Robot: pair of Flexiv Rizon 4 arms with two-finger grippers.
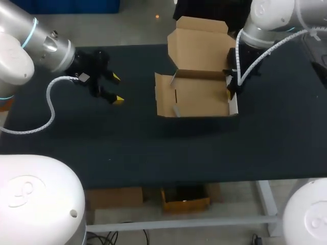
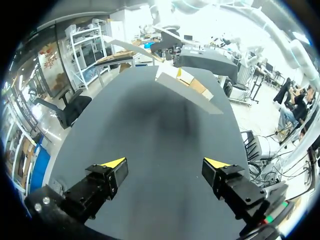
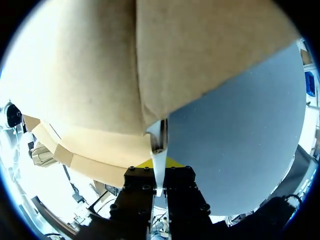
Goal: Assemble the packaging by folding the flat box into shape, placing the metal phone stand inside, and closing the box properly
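The brown cardboard box [image 1: 196, 94] is held up partly folded over the back of the table, its lid standing up at the back and its left flap spread flat. My right gripper [image 1: 231, 91] is at the box's right wall. In the right wrist view it [image 3: 159, 167] is shut on the thin white edge of that wall [image 3: 159, 150], with brown cardboard filling the space ahead. My left gripper [image 1: 115, 88] hangs open over bare table well left of the box. In its own view its fingers [image 2: 112, 167] stand wide apart with nothing between them, and the box [image 2: 182, 82] is far ahead.
The dark table top [image 1: 153, 148] stretches bare in front of the box and between the box and my left gripper. The box's raised lid [image 1: 199, 41] reaches the table's far edge.
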